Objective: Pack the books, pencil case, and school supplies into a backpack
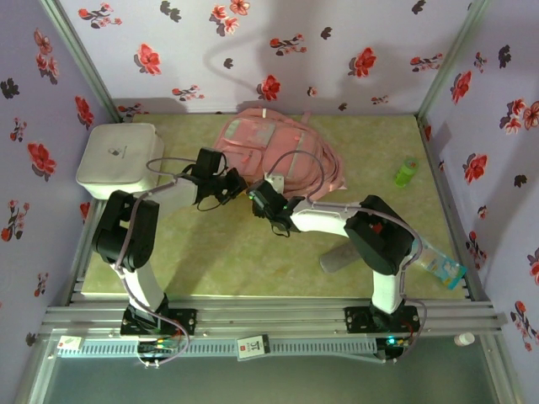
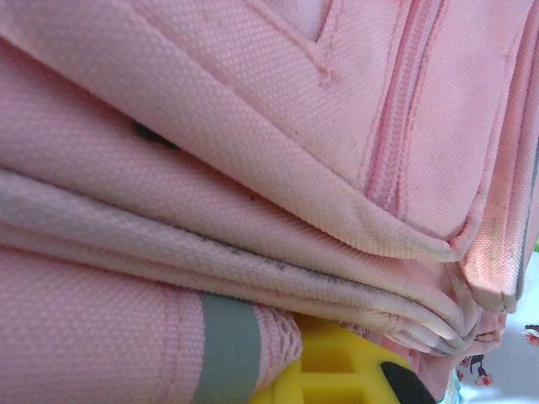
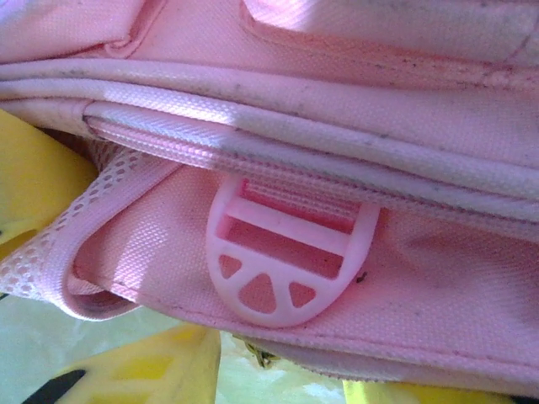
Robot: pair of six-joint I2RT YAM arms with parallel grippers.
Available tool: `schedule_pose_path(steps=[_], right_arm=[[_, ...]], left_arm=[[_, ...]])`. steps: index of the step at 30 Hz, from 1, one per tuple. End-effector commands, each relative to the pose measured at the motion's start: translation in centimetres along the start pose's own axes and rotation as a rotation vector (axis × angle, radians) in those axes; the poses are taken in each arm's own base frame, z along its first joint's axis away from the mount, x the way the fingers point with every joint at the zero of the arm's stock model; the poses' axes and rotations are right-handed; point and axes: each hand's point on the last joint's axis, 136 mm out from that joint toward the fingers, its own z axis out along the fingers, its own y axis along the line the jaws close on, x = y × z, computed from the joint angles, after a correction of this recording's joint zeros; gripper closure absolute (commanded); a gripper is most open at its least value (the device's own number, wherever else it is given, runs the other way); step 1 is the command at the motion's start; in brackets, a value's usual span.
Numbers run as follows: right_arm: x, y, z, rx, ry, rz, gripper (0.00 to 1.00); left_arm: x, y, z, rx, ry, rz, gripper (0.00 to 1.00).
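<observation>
Backpack (image 1: 274, 147) lay far centre, seemingly being opened. At its near edge, left gripper (image 1: 229, 183) was pressed shut; right gripper (image 1: 259, 195) stood with fingers (image 3: 42, 194) apart around fabric, grip unclear. Next move likely needed the opening parted wide.

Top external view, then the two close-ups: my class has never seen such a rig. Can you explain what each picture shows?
The machine is two robot arms bolted at the table's near edge. The top view looks down from above and behind them; the close-ups come from a camera on each wrist, near enough to show the fabric's weave. On the table lie a pink backpack, a white rounded box, a small green object, a grey pencil case and, at the right edge, a clear plastic item with blue parts, probably a bottle or pouch. Both arms reach to the backpack's near side. The left end effector is shut, close up to the fabric; whether the right end effector grips anything, I cannot tell.
</observation>
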Motion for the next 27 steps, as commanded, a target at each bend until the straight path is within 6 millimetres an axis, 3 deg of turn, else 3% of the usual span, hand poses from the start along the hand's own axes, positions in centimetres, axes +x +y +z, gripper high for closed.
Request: schedule_pose_path(steps=[1, 10, 18, 27], right_arm=[[-0.9, 0.0, 0.0, 0.024, -0.049, -0.024, 0.65], [-1.4, -1.0, 0.2, 0.103, -0.07, -0.042, 0.72], [-1.3, -0.5, 0.7, 0.099, -0.05, -0.064, 0.76], [-1.2, -2.1, -0.6, 0.152, -0.049, -0.073, 0.91]], left_arm=[[0.2, -4.3, -0.6, 0.13, 0.021, 0.102, 1.0], [0.0, -4.4, -0.6, 0.132, 0.019, 0.094, 1.0], [0.1, -4.4, -0.7, 0.13, 0.022, 0.092, 1.0], [-0.6, -3.8, -0.9, 0.103, -0.014, 0.093, 1.0]])
